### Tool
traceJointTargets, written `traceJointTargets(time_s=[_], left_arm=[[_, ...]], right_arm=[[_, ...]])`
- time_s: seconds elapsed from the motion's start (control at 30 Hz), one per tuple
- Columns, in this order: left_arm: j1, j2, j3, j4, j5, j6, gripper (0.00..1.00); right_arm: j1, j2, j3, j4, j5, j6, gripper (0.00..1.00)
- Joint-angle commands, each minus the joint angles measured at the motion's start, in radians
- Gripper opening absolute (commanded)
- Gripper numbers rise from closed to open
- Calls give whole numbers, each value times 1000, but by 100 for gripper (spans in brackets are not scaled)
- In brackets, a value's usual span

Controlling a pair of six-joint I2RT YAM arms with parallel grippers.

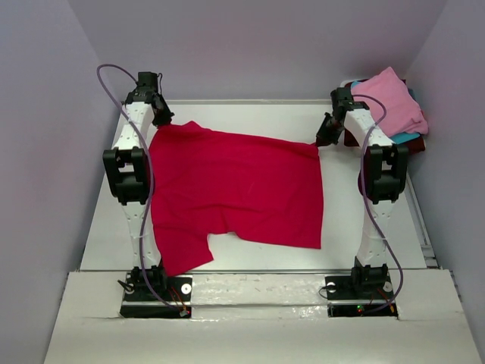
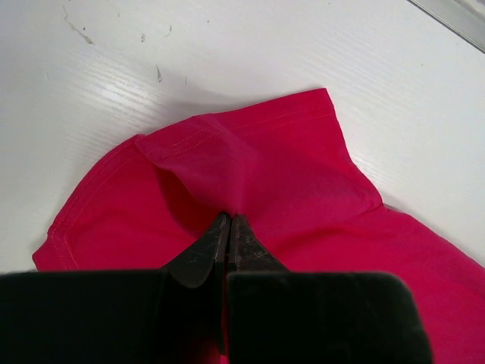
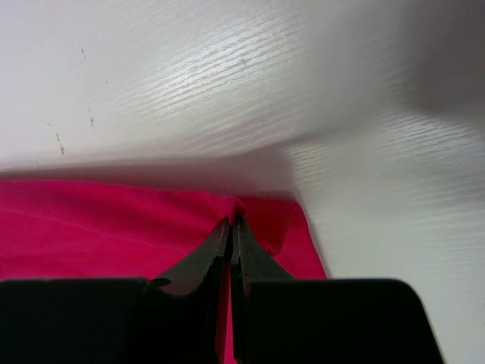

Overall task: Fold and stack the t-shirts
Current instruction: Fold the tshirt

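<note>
The crimson t-shirt (image 1: 235,189) lies spread across the tabletop (image 1: 242,114), the left gripper (image 2: 229,220) pinching its far-left edge, the right gripper (image 3: 231,224) its far-right corner. The other t-shirts (image 1: 390,106) sit piled at the tabletop's far-right corner.

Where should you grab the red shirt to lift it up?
At the two far corners of the red shirt, from above: it lies flat and wide, so one pinch would likely let it droop. The left gripper pinches the far sleeve, the right gripper the far hem corner.
</note>
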Motion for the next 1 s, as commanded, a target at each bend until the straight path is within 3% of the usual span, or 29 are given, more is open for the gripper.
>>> traceJointTargets(time_s=[0.0, 0.73, 0.97], left_arm=[[-2, -97, -43, -14, -19, -20, 6], [-2, -206, -187, -22, -71, -60, 6], [16, -261, -300, 9, -69, -77, 6]], right_arm=[[0, -72, 1, 6, 25, -1, 7], [0, -133, -111, -8, 41, 30, 7], [0, -138, -132, -14, 49, 36, 7]])
